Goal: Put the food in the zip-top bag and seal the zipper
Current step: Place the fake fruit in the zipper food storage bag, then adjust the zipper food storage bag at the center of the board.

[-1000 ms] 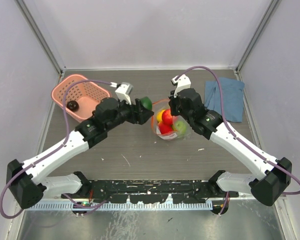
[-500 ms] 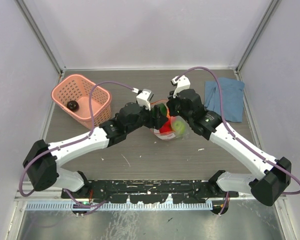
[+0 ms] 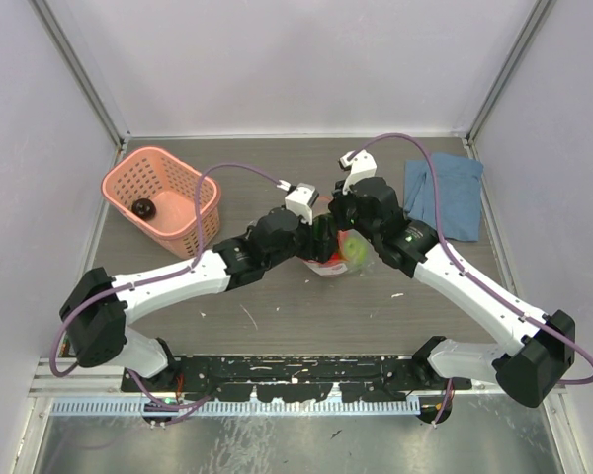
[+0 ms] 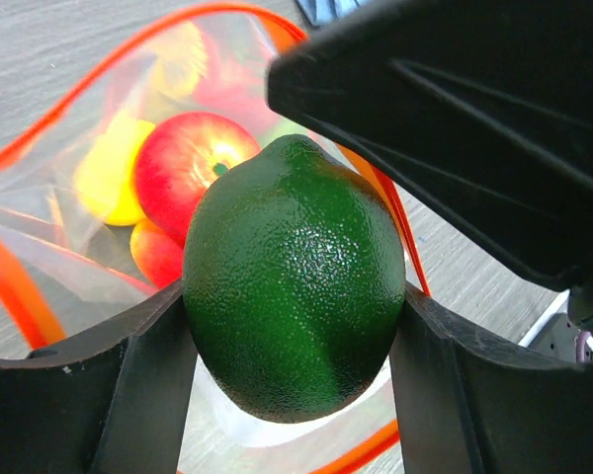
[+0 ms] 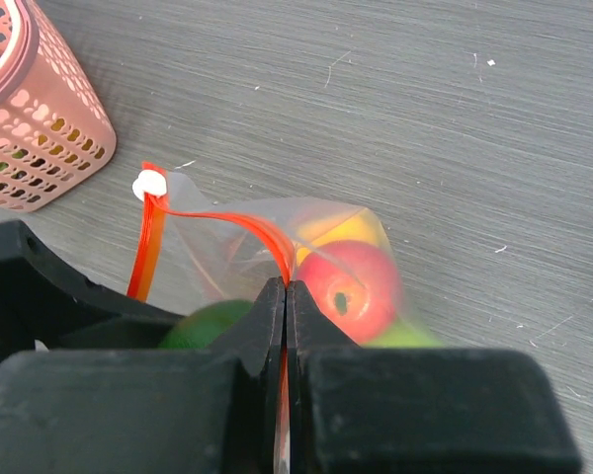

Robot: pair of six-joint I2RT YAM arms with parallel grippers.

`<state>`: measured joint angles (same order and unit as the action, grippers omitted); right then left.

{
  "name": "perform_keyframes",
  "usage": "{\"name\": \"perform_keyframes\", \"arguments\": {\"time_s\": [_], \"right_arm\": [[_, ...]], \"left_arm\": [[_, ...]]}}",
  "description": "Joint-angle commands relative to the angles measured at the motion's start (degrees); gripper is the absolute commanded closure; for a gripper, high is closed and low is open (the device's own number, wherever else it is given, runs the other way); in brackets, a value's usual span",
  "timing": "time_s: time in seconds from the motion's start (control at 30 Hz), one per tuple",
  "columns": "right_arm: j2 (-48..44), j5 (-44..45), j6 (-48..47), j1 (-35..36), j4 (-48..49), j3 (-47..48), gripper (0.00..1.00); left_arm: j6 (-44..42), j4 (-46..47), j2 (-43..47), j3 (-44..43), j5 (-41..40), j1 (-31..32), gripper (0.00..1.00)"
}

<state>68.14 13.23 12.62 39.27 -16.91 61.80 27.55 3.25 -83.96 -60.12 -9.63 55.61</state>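
Workspace read from left to right. Pink lattice basket [image 3: 161,193] stands at the far left of the table [image 3: 277,306], with 1 dark fruit [image 3: 142,208] inside it. Left gripper [image 4: 292,355] reaches to the middle of the table, its 2 fingers [image 4: 143,380] clamped on the flanks of a green lime [image 4: 294,281]. The lime sits squarely between the jaws, at the open mouth of the zip-top bag [image 4: 49,247]; whether it has passed the rim cannot be told. The bag lies at mid-table and holds 1 red apple [image 4: 188,168], 1 other red fruit, 1 yellow fruit [image 4: 109,178] and 1 green fruit. Right gripper [image 5: 285,296] has its jaws pressed together on the orange-red zipper [image 5: 217,215], pinching the strip at the far rim and holding the mouth up. The white slider [image 5: 149,185] sits at the strip's left end. Folded blue cloth [image 3: 445,193] lies at the far right.
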Motion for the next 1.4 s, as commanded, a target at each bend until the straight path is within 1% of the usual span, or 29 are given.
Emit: {"name": "perform_keyframes", "arguments": {"time_s": [0.0,0.2,0.37,0.47,0.67,0.73,1.0,1.1,1.2,1.23,1.33,1.37], "right_arm": [[-2.1,-0.3,0.9,0.1,4.0,0.3,1.00],[-2.5,-2.4,1.1,0.1,4.2,0.1,1.00],[-2.8,-2.1,1.1,0.1,4.2,-0.2,1.00],[-2.9,-1.8,1.0,0.1,4.1,-0.3,1.00],[-3.0,-1.7,0.9,0.1,4.1,-0.4,1.00],[-3.1,-1.5,0.8,0.0,3.9,-0.4,1.00],[-2.9,-1.6,0.7,0.0,4.0,-0.4,1.00],[-3.1,-1.4,0.7,0.1,4.0,-0.4,1.00],[-3.3,-1.3,0.7,0.0,4.1,-0.6,1.00],[-3.3,-1.3,0.7,0.1,4.2,-0.7,1.00],[-3.1,-1.6,0.7,0.1,4.1,-0.8,1.00],[-3.1,-1.6,0.7,0.1,4.2,-0.9,1.00]], "left_arm": [[-0.7,-1.0,-1.5,-3.8,-0.7,1.5,0.44],[-0.1,-3.4,-3.9,-5.9,0.9,1.6,0.34],[-0.9,-4.4,-4.5,-7.1,3.1,1.6,0.20],[-1.3,-5.3,-4.4,-7.5,3.9,1.5,0.15],[-1.3,-7.3,-2.7,-7.6,4.1,1.5,0.13],[-1.1,-8.5,-0.7,-7.5,3.7,1.5,0.10],[0.2,-17.2,6.7,-7.6,-0.9,1.6,0.10],[2.0,-21.3,8.1,-7.4,-3.8,1.6,0.11],[4.6,-23.5,8.7,-6.4,-7.0,1.5,0.12],[5.5,-24.1,8.7,-6.1,-8.1,1.4,0.16],[8.0,-25.0,8.2,-5.4,-11.1,1.1,0.21],[8.6,-25.1,7.8,-5.2,-11.0,0.6,0.22]]}}
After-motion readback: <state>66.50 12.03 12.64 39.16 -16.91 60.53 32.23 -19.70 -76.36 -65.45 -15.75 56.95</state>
